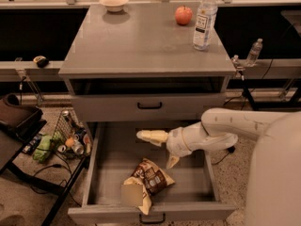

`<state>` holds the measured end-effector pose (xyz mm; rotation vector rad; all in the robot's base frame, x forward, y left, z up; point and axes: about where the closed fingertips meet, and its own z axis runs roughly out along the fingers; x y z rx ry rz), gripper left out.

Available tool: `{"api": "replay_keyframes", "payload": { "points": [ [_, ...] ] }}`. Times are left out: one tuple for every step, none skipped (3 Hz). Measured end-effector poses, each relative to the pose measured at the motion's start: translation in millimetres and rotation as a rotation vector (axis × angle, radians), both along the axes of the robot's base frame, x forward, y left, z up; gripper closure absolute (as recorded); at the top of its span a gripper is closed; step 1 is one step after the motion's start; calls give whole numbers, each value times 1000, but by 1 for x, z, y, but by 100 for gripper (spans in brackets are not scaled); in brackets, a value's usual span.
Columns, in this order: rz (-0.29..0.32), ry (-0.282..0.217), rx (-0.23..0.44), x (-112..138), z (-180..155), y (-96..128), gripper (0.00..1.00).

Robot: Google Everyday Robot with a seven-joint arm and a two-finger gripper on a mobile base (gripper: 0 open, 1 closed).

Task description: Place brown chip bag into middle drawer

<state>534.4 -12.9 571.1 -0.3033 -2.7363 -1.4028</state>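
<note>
The brown chip bag [151, 177] lies on the floor of the open middle drawer [110, 166], near its front edge. It looks partly pale yellow. My gripper [161, 149] hovers over the drawer, up and to the right of the bag. Its fingers [151, 136] are spread apart and hold nothing. The white arm [225, 126] reaches in from the right.
The cabinet top [141, 46] carries a white bowl [114, 3], a red apple [183, 15] and a water bottle [204, 19]. The shallower drawer [149, 106] above is closed. A wire basket of cans [70, 135] stands on the floor at left. A small bottle [254, 52] stands at right.
</note>
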Motion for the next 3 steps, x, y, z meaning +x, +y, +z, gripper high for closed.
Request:
{"api": "replay_keyframes", "payload": {
  "points": [
    [110,-52,-119,-35,42,10,0],
    [224,-87,-239,-59,97,4,0],
    [275,-182,-357,-67,183,-16,0]
  ]
}}
